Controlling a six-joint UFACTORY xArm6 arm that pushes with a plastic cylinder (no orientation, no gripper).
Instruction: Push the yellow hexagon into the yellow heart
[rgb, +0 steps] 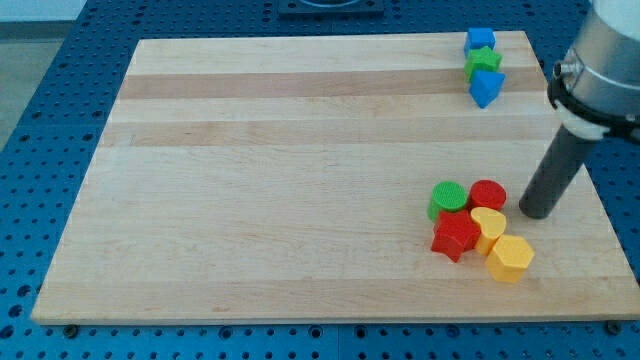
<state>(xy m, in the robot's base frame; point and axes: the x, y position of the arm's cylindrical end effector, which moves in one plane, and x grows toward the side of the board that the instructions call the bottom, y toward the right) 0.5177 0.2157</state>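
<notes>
The yellow hexagon (510, 258) lies near the board's lower right, touching the yellow heart (488, 225) just up and left of it. A red star (455, 236) sits left of the heart, a red cylinder (488, 195) above it and a green cylinder (448, 199) beside that. My tip (534, 213) is on the board to the right of the red cylinder and up and right of the heart, a short gap away from both.
A blue cube (480, 41), a green star (483, 62) and a blue triangle-like block (487, 88) stand in a column at the board's top right. The wooden board (250, 180) lies on a blue perforated table; its right edge is close to the tip.
</notes>
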